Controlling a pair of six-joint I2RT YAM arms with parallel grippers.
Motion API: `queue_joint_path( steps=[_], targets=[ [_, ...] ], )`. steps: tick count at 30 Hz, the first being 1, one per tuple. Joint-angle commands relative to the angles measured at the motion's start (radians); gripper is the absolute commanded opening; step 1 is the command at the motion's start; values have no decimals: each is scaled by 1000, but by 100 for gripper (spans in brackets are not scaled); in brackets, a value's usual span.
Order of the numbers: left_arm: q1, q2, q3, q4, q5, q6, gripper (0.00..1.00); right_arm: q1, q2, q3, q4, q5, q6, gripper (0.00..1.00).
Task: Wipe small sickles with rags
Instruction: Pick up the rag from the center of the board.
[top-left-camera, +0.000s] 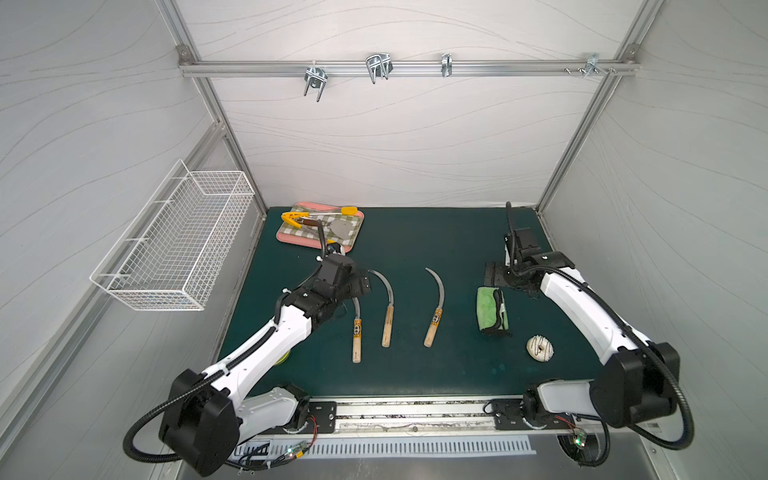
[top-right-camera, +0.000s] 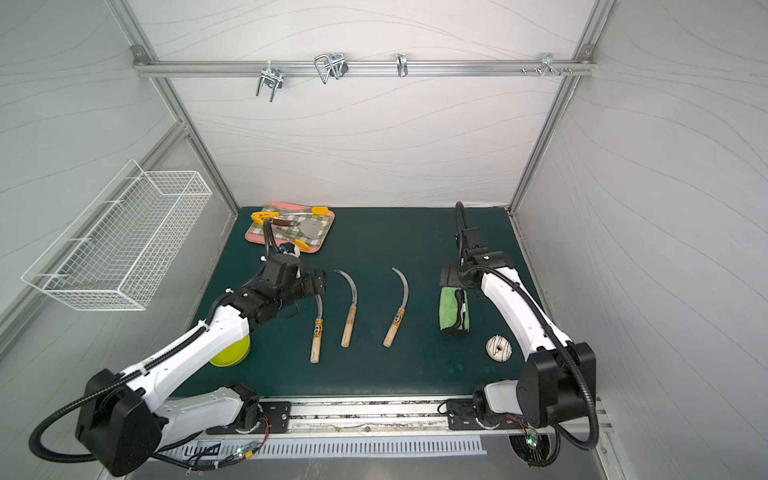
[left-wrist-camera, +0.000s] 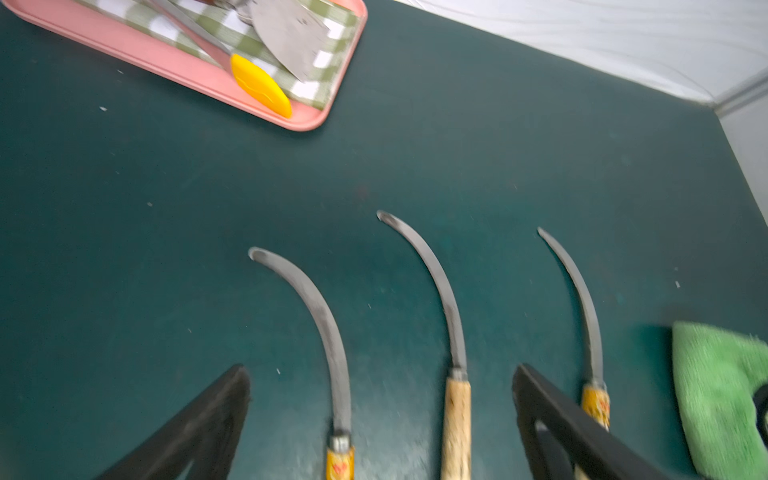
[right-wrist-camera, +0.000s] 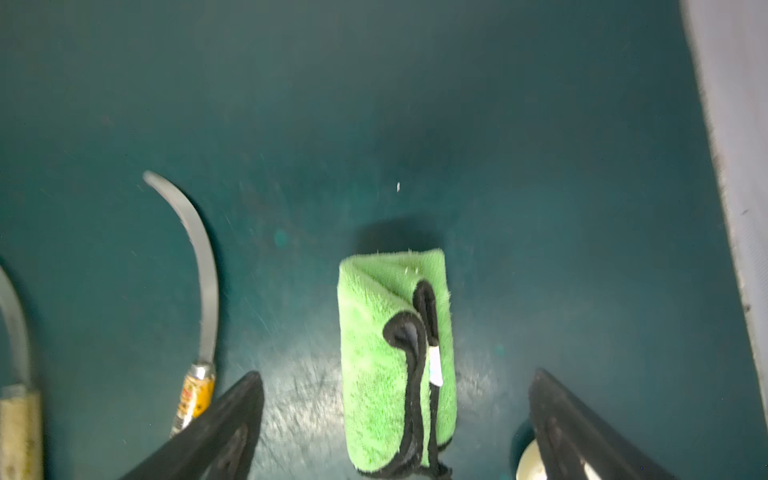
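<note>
**Over the tabletop: both sets of fingers wide, nothing held**

Across the middle of the tabletop (top-left-camera: 415, 374) lie the small sickles (top-left-camera: 387, 318), three side by side, handles toward the near edge. Left fingers (left-wrist-camera: 208, 424) hang wide apart and empty above the leftmost sickle (top-left-camera: 356, 338). That spread takes in its neighbour too, so a straight drop could shove or trap both! Those blades lie thin and flat; a pinch there may simply skid off.

Right fingers (right-wrist-camera: 224, 424), just as wide and just as empty, hover at the far end of the rag (top-left-camera: 486, 307), which sits toward the right edge. Catch only the top fold and it could unroll. Mind the doughnut (top-left-camera: 540, 349) near its other end, easy to knock.

Far-left corner now: pink tray (top-left-camera: 299, 244) carrying a checked cloth (left-wrist-camera: 324, 70), yellow-tipped tongs (top-left-camera: 291, 218) and a spatula (top-left-camera: 340, 226). Wire basket (top-left-camera: 149, 297) on the left wall shows nothing inside.
</note>
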Motion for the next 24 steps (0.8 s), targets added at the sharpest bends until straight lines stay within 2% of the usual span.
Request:
queue_joint_path(
  steps=[1, 6, 24],
  targets=[
    [-85, -48, -23, -19, -125, -58, 100, -18, 65, -14, -77, -83, -3, 99],
    [-172, -43, 1, -64, -230, -46, 100, -61, 152, -34, -68, -151, -32, 99],
    [-243, 48, 30, -51, -244, -67, 100, -118, 333, -84, 29, -263, -59, 95]
  ],
)
